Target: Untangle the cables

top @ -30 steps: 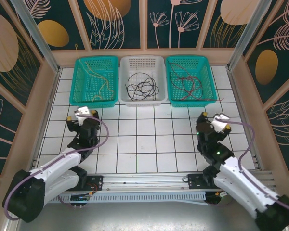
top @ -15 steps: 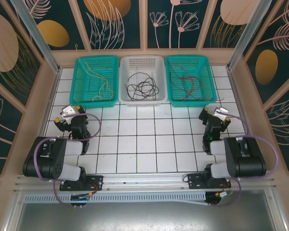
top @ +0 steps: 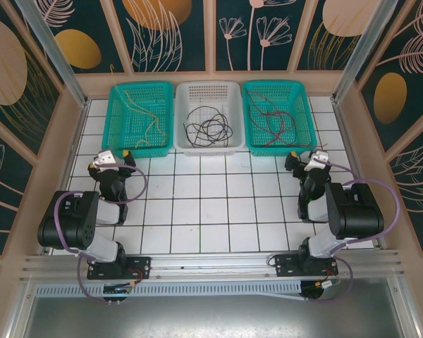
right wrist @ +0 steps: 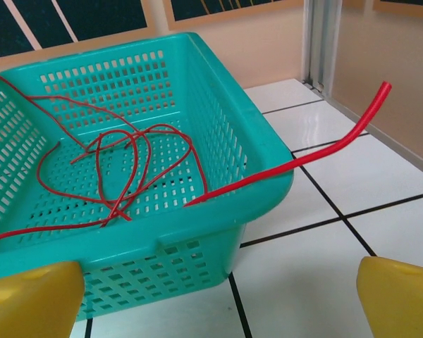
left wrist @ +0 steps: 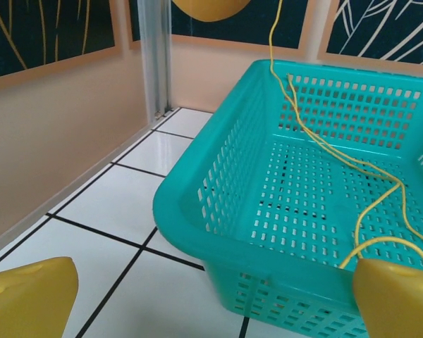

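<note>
— What's changing?
— I'm watching both arms [top: 74, 225] easing forward and down. Left tool [top: 111, 160] and right tool [top: 307, 157] are hanging released, gripping nothing.
— Cables?
— Staying put in teal baskets [left wrist: 197, 204]: yellow cable [left wrist: 352, 165] just ahead of left tool, red cable [right wrist: 127, 162] ahead of right.

**Desk surface and its load**

The desk [top: 197, 204] is a flat white top ruled by thin black lines into a grid of square tiles. Three perforated plastic baskets stand directly on it in one row along the far edge, just beside one another: a teal basket on the left [top: 137, 152], a white basket in the middle [top: 208, 150] and a second teal basket on the right [top: 280, 150]. All three sit upright with their open tops facing up.
</note>
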{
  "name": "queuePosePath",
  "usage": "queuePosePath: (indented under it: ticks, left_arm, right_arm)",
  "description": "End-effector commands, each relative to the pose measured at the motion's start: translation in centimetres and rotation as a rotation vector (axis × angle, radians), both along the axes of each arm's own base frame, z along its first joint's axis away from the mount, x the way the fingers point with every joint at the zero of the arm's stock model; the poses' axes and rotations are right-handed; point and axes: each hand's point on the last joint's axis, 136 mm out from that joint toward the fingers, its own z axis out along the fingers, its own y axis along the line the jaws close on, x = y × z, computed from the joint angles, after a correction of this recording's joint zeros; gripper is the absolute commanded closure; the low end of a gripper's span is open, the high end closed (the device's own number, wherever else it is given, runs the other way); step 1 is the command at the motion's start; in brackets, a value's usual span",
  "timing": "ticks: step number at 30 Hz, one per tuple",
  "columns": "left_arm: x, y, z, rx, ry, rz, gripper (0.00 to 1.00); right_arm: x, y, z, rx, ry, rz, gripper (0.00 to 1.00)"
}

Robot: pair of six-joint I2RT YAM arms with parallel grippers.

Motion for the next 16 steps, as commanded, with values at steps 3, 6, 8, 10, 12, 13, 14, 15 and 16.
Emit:
queuePosePath:
  ticks: [3,6,8,10,12,13,14,15,16]
  left_arm:
    - [0.25,-0.37,1.44,0.004,-0.055,-0.029,0.01]
    - [0.27,-0.39,1.46,0.003,-0.055,-0.030,0.01]
    - [0.27,-0.37,1.44,0.002,-0.055,-0.029,0.01]
    - [0.27,-0.36,1.44,0.003,-0.055,-0.028,0.01]
    - [0.30,-0.37,1.47,0.005,-0.054,-0.029,0.01]
    - [0.31,-0.40,1.47,0.004,-0.055,-0.029,0.01]
    - [0.31,-0.37,1.42,0.004,-0.053,-0.029,0.01]
    - [0.31,-0.37,1.40,0.004,-0.052,-0.029,0.01]
    - [0.31,-0.38,1.45,0.003,-0.054,-0.029,0.01]
  right_arm:
    - [0.61,0.34,1.82,-0.027,-0.067,0.015,0.01]
    - [0.60,0.34,1.77,-0.026,-0.066,0.016,0.01]
    - [0.60,0.34,1.81,-0.026,-0.067,0.015,0.01]
    - [0.74,0.40,1.78,-0.022,-0.064,0.021,0.01]
    - [0.95,0.45,1.57,-0.010,-0.052,0.044,0.01]
    - [0.91,0.48,1.62,-0.011,-0.056,0.046,0.01]
    - [0.80,0.52,1.68,-0.014,-0.061,0.047,0.01]
    - [0.79,0.53,1.71,-0.016,-0.061,0.047,0.01]
    - [0.77,0.54,1.73,-0.016,-0.062,0.047,0.01]
